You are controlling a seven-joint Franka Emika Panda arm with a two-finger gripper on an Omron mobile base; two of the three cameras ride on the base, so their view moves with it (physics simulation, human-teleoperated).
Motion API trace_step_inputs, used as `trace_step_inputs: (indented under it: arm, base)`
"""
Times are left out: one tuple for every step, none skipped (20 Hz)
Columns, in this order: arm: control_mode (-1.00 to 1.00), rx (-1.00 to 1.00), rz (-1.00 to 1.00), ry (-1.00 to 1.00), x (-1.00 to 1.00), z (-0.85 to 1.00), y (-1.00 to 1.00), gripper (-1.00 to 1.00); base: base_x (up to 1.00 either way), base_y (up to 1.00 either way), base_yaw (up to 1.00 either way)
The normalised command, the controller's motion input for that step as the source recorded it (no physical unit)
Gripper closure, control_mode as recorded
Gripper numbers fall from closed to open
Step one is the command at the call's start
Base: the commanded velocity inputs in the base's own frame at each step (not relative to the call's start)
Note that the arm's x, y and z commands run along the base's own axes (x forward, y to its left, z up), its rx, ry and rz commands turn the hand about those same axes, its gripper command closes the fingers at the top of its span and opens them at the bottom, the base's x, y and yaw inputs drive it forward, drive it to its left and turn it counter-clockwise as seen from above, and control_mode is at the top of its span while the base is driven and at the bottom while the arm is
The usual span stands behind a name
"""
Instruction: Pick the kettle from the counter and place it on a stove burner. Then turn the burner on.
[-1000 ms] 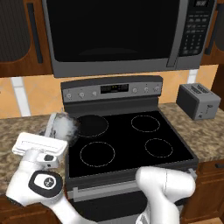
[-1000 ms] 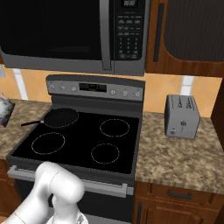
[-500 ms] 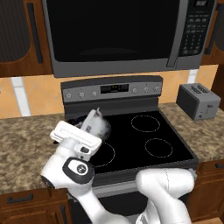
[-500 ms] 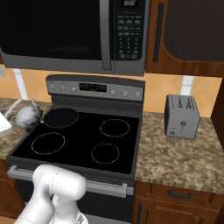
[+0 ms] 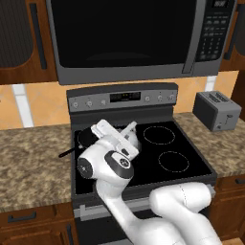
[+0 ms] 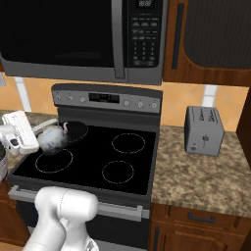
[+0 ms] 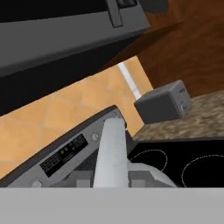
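The silver-grey kettle [image 6: 53,139] hangs over the left half of the black cooktop [image 6: 93,152], between the frying pan and the front left stove burner [image 6: 54,161]. My gripper [image 6: 40,129] comes in from the left and is shut on the kettle's arched handle [image 7: 111,148]. In the left base view the gripper [image 5: 125,132] and a part of the kettle [image 5: 134,142] show behind my arm, which hides the front left burner. The hand view looks along the handle over the kettle's rounded body [image 7: 148,173]. The counter [image 5: 33,158] lies left of the stove.
A black frying pan [image 6: 73,131] sits on the rear left ring, handle [image 5: 68,152] pointing left. Two right burners [image 6: 128,143] [image 6: 117,172] are bare. Knobs line the back panel [image 6: 105,98]. A toaster [image 6: 203,130] stands on the right counter. A microwave [image 6: 83,34] hangs above.
My gripper has carried the kettle to the right, from the counter's edge at the stove's left side out over the left half of the cooktop. The jaws stayed shut on the handle.
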Motion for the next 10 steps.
trace_step_inputs:
  arm:
    - [-1.0,0.37,-0.01,0.12,0.0,0.0,-1.0,1.0]
    - [-1.0,0.36,0.0,0.12,0.0,0.0,-1.0,1.0]
    - [-1.0,0.35,0.0,0.11,0.0,0.0,-1.0,1.0]
    - [-1.0,0.36,0.0,0.11,0.0,0.0,-1.0,1.0]
    - [-1.0,0.37,0.0,0.11,0.0,0.0,-1.0,1.0]
    - [-1.0,0.4,0.0,0.12,0.0,0.0,-1.0,1.0]
    - [-1.0,0.41,0.0,0.12,0.0,0.0,-1.0,1.0]
    - [-1.0,0.41,0.0,0.1,0.01,0.0,-1.0,1.0]
    - [-1.0,0.35,0.0,0.08,0.11,-0.01,-1.0,1.0]
    - [-1.0,0.29,0.0,0.04,0.14,0.0,-1.0,1.0]
  base:
    - [0.0,0.0,0.0]
    - [0.0,0.0,0.0]
    - [0.0,0.0,0.0]
    - [0.0,0.0,0.0]
    - [0.0,0.0,0.0]
    - [0.0,0.0,0.0]
    - [0.0,0.0,0.0]
    - [0.0,0.0,0.0]
    - [0.0,0.0,0.0]
    - [0.0,0.0,0.0]
